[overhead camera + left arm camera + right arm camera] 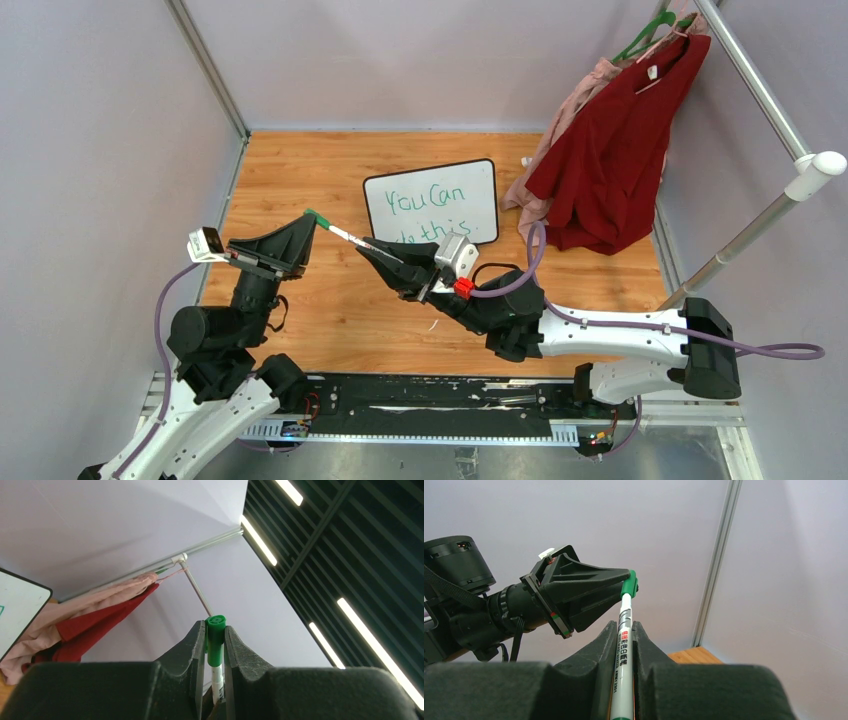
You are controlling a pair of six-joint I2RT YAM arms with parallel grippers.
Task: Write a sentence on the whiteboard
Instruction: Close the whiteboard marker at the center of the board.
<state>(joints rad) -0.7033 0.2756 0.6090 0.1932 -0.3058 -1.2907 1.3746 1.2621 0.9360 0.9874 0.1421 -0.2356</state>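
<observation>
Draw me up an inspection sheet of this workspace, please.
Surface: wooden table.
Job's things: whiteboard at the back; green sentence reads "You Can", with the lower line partly hidden by the right arm.
Clutter: red and pink clothes hang over the far right corner.
Grippers: left gripper shut on the green cap; right gripper shut on the marker.
Cables: purple cables run along both arms.
Surroundings: pale walls, metal rail.
</observation>
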